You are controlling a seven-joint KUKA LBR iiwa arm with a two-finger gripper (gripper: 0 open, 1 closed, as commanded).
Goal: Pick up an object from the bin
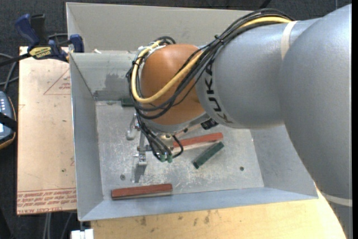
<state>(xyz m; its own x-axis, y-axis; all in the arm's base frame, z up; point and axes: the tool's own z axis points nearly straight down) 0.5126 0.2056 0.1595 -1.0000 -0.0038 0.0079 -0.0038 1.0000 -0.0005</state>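
Camera view, looking down into a grey metal bin (84, 137) with slanted walls and a scratched flat floor. Reaching in from the right: a big grey robot arm (268, 75), with a round orange cover (168, 78) on its wrist and black and yellow cables (150, 99) looped around that cover. Under the cover, pointing down at the floor, the gripper (138, 173), low over the left half of the bin. Cannot tell whether open or closed.

Just in front of the gripper, close to the near wall, a long flat red-brown bar (141, 192), lying flat on the floor, with a little bare floor between the two. To the right, a second red-brown bar (202, 139), partly hidden under the wrist. Right beside that one, a short dark green bar (208, 155), lying at a slant. At the back, left of the orange cover and near the far wall, a small dark green piece (127, 102).
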